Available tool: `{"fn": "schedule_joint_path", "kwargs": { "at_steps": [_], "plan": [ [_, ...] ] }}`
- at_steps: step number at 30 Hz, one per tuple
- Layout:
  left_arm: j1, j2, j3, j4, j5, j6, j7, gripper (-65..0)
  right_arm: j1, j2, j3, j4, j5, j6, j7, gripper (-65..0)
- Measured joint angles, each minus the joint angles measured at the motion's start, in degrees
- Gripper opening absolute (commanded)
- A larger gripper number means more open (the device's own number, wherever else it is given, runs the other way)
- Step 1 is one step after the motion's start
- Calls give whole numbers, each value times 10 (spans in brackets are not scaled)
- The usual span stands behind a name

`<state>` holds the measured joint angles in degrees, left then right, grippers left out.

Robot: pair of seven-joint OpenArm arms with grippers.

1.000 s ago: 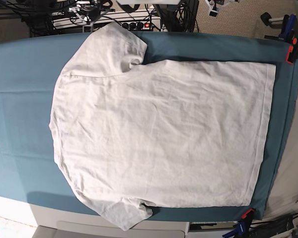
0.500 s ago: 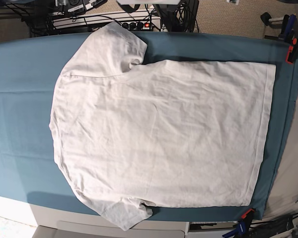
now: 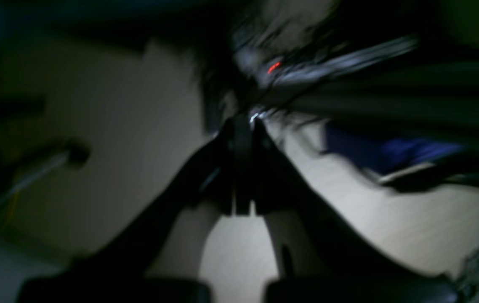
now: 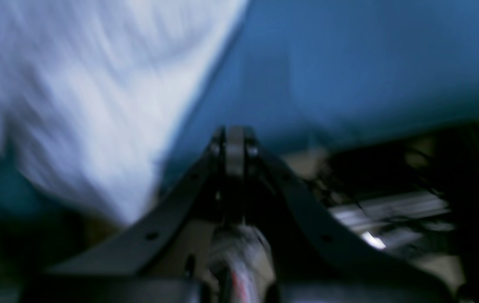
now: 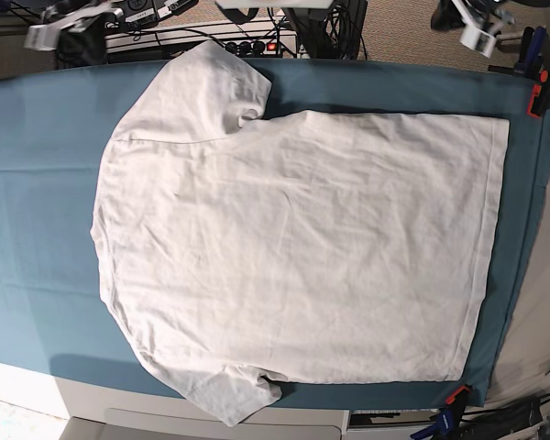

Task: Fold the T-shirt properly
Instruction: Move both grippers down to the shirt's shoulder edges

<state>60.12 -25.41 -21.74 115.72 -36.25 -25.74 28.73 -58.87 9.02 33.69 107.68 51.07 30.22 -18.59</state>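
The white T-shirt lies spread flat on the teal cloth, collar side to the left, hem to the right, one sleeve at the far edge and one at the near edge. Both wrist views are blurred. My right gripper is shut and holds nothing, hovering past the far edge with the T-shirt to its right. My left gripper is shut and holds nothing, over the floor behind the table. In the base view the right arm shows top left and the left arm top right.
A power strip with a red light and tangled cables lie behind the far edge. Red and blue clamps pin the teal cloth at the right corners. White table surface shows to the right.
Both arms have swung outward along the far edge, the right one toward the left corner and the left one toward the right corner. The T-shirt has not moved.
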Motion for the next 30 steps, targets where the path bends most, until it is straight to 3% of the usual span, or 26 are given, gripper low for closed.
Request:
{"fn": "schedule_joint_path", "kwargs": {
  "at_steps": [3, 5, 9, 15, 17, 20, 22, 24, 26, 30],
  "plan": [
    [-11, 0, -33, 20, -45, -54, 19, -650, 40, -11, 43, 13, 103, 7, -91, -650],
    [-18, 0, -41, 26, -54, -66, 17, -650, 65, -25, 55, 10, 136, 7, -108, -650],
    [-19, 0, -41, 25, -54, -67, 17, -650, 110, -52, 56, -23, 145, 2, -121, -650],
    [-19, 0, -40, 25, -54, -69, 17, -650, 144, -90, 56, -41, 243, -2, -163, -650],
    [-19, 0, -40, 25, -54, -69, 17, -650, 143, -106, 56, -42, 256, -18, -167, -650],
    [-19, 0, -40, 25, -54, -69, 17, -650, 144, -119, 56, -43, 252, -53, -170, -650],
    [-19, 0, -40, 25, -53, -69, 17, -650, 146, -120, 52, -42, 214, -83, -165, -650],
    [-21, 0, -40, 25, -49, -69, 17, -650, 148, -122, 41, -43, 172, -123, -146, -557],
    [-26, 1, -40, 25, -48, -69, 22, -650, 150, -124, 28, -43, 158, -140, -145, -439],
    [-43, 2, -40, 25, -48, -69, 23, -650, 162, -125, -10, -42, 120, -156, -128, -410]
  ]
}}
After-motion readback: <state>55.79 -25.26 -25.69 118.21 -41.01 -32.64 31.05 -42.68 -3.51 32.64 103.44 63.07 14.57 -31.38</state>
